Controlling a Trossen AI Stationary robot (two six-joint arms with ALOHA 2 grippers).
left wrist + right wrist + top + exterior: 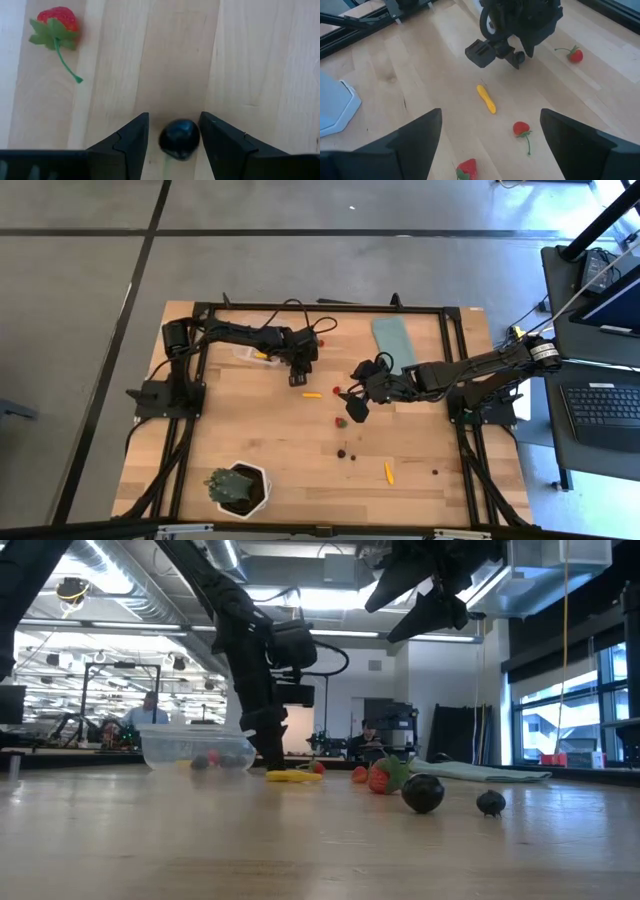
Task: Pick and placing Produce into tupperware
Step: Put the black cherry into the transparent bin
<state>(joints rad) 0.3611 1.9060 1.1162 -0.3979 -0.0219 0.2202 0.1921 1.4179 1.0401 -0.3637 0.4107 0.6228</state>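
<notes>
We see the left gripper (172, 142) low over the desk (250, 60), its jaws narrowly parted around a dark round piece of produce (179, 138), with a gap either side. The tupperware (196, 749) sits just beside it. The right gripper (490, 145) hovers with jaws wide, a yellow piece (486, 98) ahead of them.

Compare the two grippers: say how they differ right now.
The left gripper is low at the table, its open fingers straddling a dark round piece; the right gripper hangs higher, its open fingers with nothing between them. The left's fingers stand close together, the right's spread wide. Both are open over the wooden table.
</notes>
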